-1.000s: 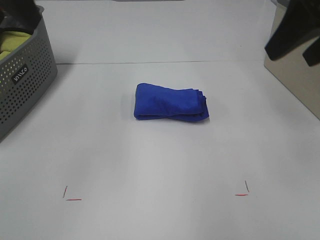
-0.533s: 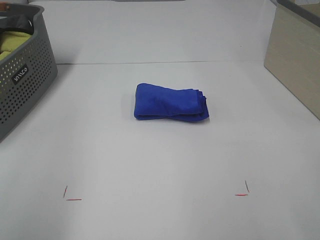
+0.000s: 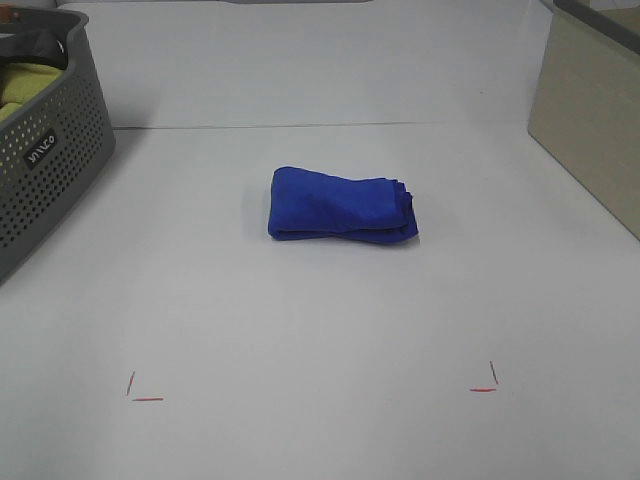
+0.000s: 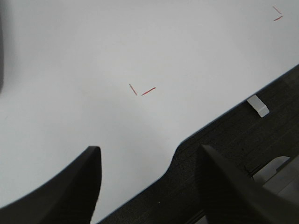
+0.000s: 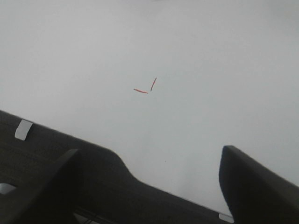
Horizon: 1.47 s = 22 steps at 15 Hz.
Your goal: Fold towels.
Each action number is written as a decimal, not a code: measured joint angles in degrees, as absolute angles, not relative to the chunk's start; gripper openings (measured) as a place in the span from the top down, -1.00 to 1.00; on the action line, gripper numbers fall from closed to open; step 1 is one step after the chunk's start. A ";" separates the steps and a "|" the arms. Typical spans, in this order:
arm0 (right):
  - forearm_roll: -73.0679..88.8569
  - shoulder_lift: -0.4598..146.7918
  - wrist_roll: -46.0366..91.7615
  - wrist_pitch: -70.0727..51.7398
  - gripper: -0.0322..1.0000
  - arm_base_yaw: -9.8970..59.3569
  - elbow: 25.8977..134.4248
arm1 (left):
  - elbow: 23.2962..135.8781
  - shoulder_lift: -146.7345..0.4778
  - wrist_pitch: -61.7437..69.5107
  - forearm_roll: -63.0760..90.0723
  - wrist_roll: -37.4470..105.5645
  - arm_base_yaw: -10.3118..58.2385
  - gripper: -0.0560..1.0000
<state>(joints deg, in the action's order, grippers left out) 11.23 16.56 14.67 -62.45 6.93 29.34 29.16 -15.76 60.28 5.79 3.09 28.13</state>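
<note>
The royal-blue towel (image 3: 341,205) lies folded into a small thick bundle near the middle of the white table (image 3: 320,320) in the exterior high view. No arm shows in that view. My left gripper (image 4: 149,182) is open and empty above the table's front edge, its dark fingers (image 4: 70,191) spread wide. My right gripper (image 5: 145,186) is open and empty over the front edge too. The towel shows in neither wrist view.
A grey perforated basket (image 3: 45,150) with a yellow-green cloth (image 3: 22,85) stands at the far left. A beige box (image 3: 590,110) stands at the far right. Red corner marks (image 3: 140,392) (image 3: 486,380) sit near the front; they also show in the wrist views (image 4: 141,89) (image 5: 145,87).
A dark arm part at the upper right and one at the upper left of the exterior high view have left the picture. The towel has not moved.
</note>
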 joint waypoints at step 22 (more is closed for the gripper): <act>12.38 -0.23 14.61 -61.71 -0.52 -1.66 29.34 | 28.99 0.17 60.73 9.97 13.35 2.06 -0.19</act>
<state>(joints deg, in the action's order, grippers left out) 12.38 -0.23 14.61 -61.71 -1.66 29.34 28.99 0.17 60.73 9.97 13.35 2.06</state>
